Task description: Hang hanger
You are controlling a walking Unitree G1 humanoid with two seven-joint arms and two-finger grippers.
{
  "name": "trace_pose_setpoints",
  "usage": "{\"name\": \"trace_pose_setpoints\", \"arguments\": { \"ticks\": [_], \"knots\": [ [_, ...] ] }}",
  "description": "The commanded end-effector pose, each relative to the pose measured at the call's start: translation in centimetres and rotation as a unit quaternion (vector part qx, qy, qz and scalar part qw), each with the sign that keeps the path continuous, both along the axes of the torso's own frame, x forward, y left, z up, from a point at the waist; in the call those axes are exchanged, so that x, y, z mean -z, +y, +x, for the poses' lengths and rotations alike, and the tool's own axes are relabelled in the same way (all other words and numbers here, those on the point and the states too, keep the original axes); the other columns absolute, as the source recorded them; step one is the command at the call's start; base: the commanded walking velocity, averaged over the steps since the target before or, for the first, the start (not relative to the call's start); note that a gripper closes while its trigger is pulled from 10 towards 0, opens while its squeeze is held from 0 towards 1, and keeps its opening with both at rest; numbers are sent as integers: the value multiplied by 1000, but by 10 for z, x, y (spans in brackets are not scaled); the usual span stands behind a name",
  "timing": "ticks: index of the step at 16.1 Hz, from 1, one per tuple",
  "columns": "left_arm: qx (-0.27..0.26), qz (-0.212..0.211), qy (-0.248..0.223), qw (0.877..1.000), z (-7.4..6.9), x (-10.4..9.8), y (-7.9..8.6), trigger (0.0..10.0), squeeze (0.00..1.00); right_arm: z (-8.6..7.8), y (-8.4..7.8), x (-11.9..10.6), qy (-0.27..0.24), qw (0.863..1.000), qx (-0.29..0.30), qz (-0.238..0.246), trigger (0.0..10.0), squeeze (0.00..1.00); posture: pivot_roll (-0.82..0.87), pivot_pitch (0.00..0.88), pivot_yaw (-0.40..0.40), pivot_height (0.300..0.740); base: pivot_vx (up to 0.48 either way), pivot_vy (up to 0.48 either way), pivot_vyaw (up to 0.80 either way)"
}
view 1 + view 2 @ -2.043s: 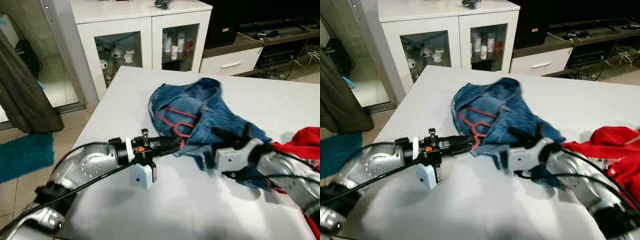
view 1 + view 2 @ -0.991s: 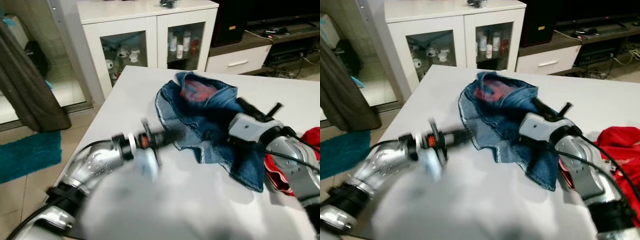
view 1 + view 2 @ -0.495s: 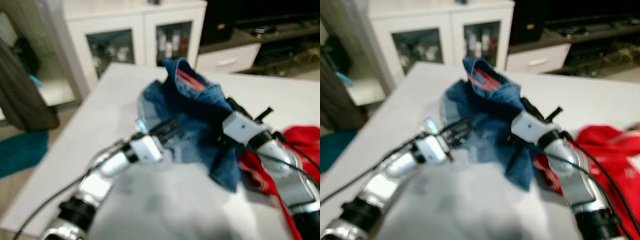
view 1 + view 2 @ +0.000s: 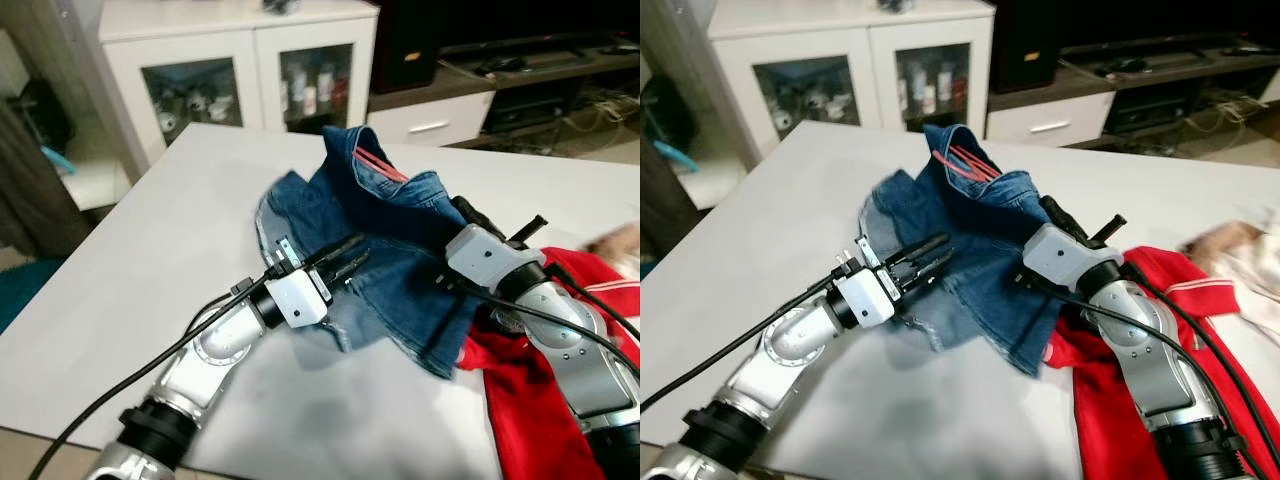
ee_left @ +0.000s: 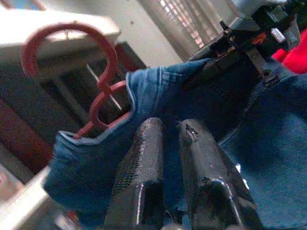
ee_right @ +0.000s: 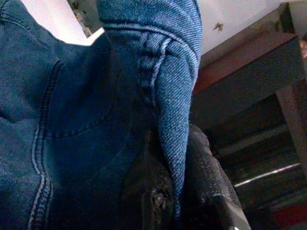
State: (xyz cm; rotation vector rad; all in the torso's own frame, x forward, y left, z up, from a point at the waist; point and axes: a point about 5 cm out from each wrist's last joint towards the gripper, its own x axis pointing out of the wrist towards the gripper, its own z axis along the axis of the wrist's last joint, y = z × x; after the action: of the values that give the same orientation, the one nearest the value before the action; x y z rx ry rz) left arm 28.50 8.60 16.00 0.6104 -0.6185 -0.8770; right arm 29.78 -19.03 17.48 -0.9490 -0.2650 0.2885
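Observation:
A blue denim garment (image 4: pixel 390 270) lies bunched on the white table (image 4: pixel 150 250), its waistband raised into a peak. The red hanger (image 4: pixel 380 165) sits inside it, and its hook (image 5: pixel 72 57) sticks out of the waistband. My right gripper (image 4: pixel 462 212) is shut on a fold of the denim (image 6: pixel 168 96) at the garment's right side and holds it up. My left gripper (image 4: pixel 347 256) points into the denim's front edge, below the hook. Its fingers (image 5: pixel 144 163) stand narrowly apart with nothing between them.
A red garment (image 4: pixel 530 400) lies under my right arm at the table's right. Something pale and blurred (image 4: pixel 1230 245) is at the far right. A white glass-door cabinet (image 4: pixel 250 70) and a dark TV stand (image 4: pixel 480 80) are beyond the table.
The camera has shifted. My right gripper has lifted the denim from flat into a raised peak. My left gripper has swung from the hanger's hook to point at the garment's front edge.

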Motion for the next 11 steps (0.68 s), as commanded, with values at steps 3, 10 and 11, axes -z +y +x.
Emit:
{"name": "trace_pose_setpoints", "arguments": {
  "ticks": [3,10,11],
  "knots": [
    [-5,60,-78,995,6,-13,10,10000,0,1,8,-3,-9,999,-19,-27,10000,0,39,50,-1,740,0,0,0],
    [2,130,-240,962,17,-61,22,10000,0,19,30,-3,-16,996,-23,-82,10000,0,49,32,-3,740,0,0,0],
    [7,140,-251,958,16,-62,22,10000,0,24,32,-5,-16,996,-14,-82,10000,0,49,32,-3,740,0,0,0]
  ]
}}
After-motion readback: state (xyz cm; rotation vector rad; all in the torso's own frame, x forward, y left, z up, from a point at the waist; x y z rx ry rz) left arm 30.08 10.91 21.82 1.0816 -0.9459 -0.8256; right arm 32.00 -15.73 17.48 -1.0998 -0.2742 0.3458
